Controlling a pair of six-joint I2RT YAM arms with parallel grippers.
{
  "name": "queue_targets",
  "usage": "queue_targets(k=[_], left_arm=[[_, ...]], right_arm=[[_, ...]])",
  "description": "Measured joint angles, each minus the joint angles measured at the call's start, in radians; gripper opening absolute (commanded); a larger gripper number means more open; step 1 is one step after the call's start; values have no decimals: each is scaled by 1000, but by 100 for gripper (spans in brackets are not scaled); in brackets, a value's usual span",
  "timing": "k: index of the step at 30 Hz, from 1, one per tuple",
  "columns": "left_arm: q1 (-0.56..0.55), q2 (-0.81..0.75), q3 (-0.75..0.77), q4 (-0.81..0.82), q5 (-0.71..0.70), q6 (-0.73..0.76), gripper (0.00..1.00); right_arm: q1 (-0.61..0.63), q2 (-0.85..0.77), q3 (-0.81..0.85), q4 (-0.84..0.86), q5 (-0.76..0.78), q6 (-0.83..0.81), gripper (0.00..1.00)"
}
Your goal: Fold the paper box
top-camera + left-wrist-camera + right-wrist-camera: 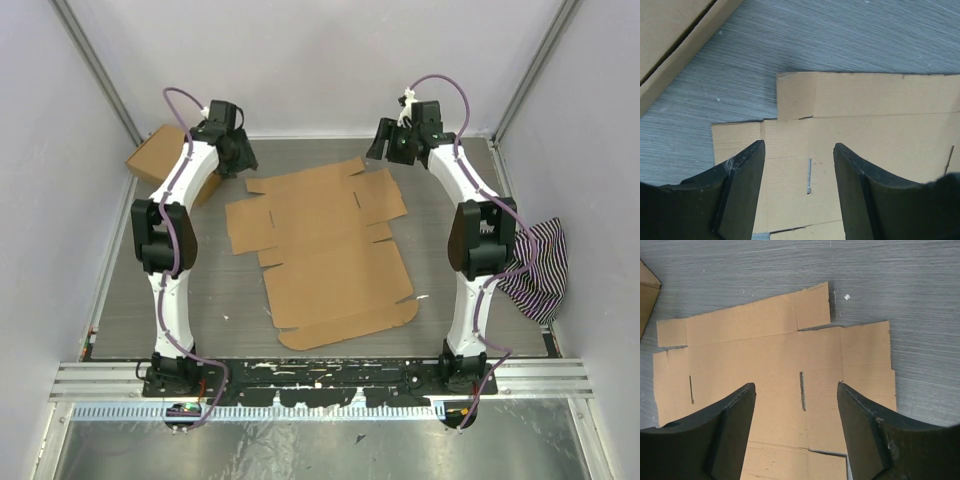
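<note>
The paper box point(325, 250) is a flat brown cardboard blank with flaps and slits, lying unfolded in the middle of the table. My left gripper point(238, 158) hangs open above its far left corner; the left wrist view shows the blank point(865, 125) below the spread fingers point(745, 190). My right gripper point(388, 145) hangs open above its far right edge; the right wrist view shows the blank point(775, 355) with two slits between and beside the fingers point(860, 430). Both grippers are empty.
A compact ready-made cardboard box point(165, 160) stands at the far left, behind the left arm; its edge shows in the left wrist view point(675, 45). A striped cloth point(540, 265) hangs at the right wall.
</note>
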Motion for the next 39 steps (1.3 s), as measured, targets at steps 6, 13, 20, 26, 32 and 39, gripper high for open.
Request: queue_targets(k=[6,13,20,26,32,39], left_arm=[[19,40,0,-10,1,-5,63],[19,84,7,-22,11,-7,63],[19,161,68,-39,23,-14,62],[19,193,79,-40,22,-34,61],[19,229,106,-39,18,-43,59],[19,261,113,-16,27,-54,30]], right_arm=[[0,-39,-78,15,-17,12,73],[0,-101,-161,21,-45,12,76],[0,-144,-226,25,-59,12,76],[0,-151,-262,27,-60,12,76],[0,-152,-280,28,-60,11,76],[0,-166,-296,27,-67,12,72]])
